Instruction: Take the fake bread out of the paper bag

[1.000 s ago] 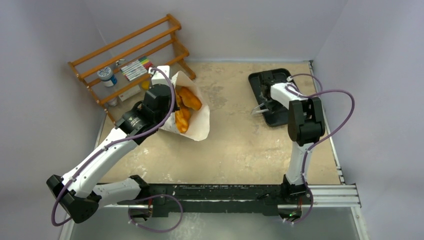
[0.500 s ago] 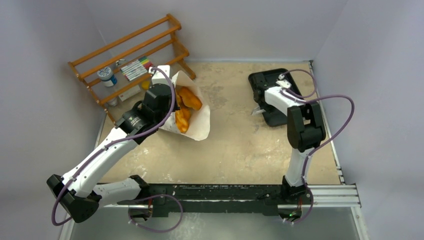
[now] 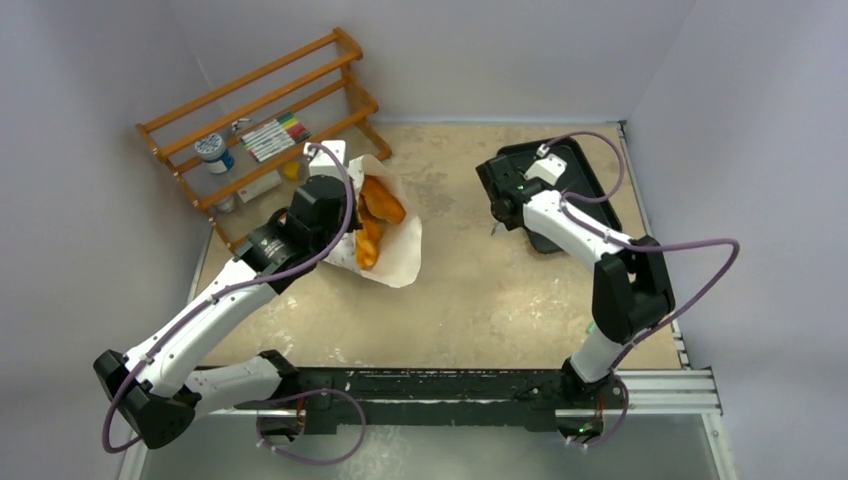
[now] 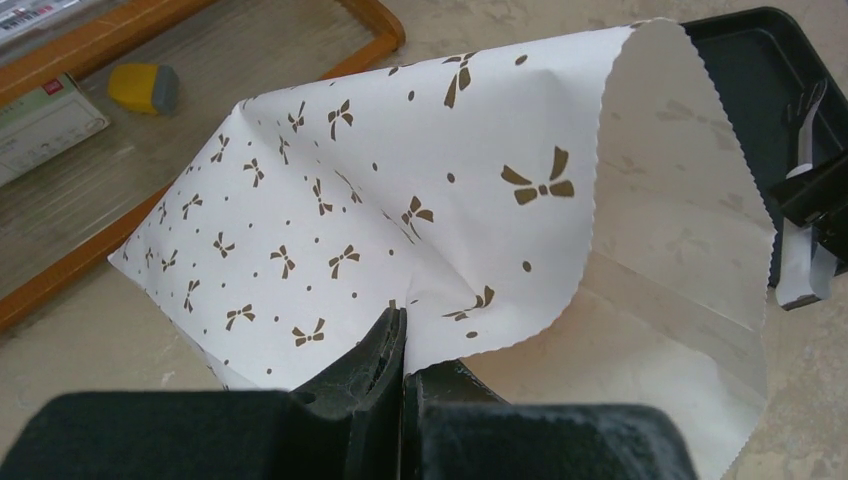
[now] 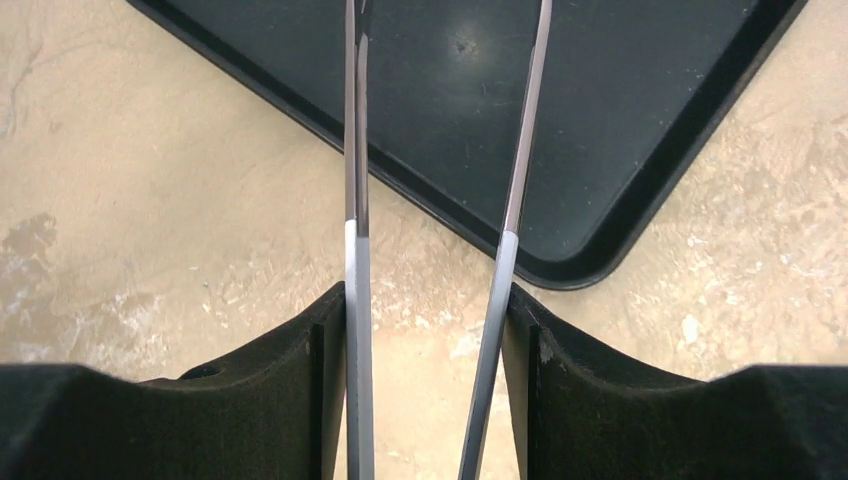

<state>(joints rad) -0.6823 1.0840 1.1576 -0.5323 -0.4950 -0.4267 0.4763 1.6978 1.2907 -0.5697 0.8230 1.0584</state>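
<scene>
The off-white paper bag (image 3: 398, 252) with small dark bow marks lies open on the table, left of centre. Orange fake bread (image 3: 378, 204) shows in its mouth. My left gripper (image 3: 343, 222) is shut on the bag's upper edge and holds it up; in the left wrist view the jaws (image 4: 405, 325) pinch the paper (image 4: 400, 180), and the bread is hidden. My right gripper (image 5: 428, 300) is shut on a pair of metal tongs (image 5: 355, 150), whose arms stand apart. It hangs over the black tray's near left corner (image 3: 497, 215), apart from the bag.
A black tray (image 3: 572, 160) sits at the back right. A wooden rack (image 3: 260, 110) with a jar (image 3: 213, 153) and markers (image 3: 270, 135) stands at the back left, just behind the bag. A yellow block (image 4: 145, 85) lies on the rack's lowest shelf.
My right arm has risen and turned at the tray's left corner, and the tongs' arms have come closer together. The left gripper still holds the bag, shifted slightly.
</scene>
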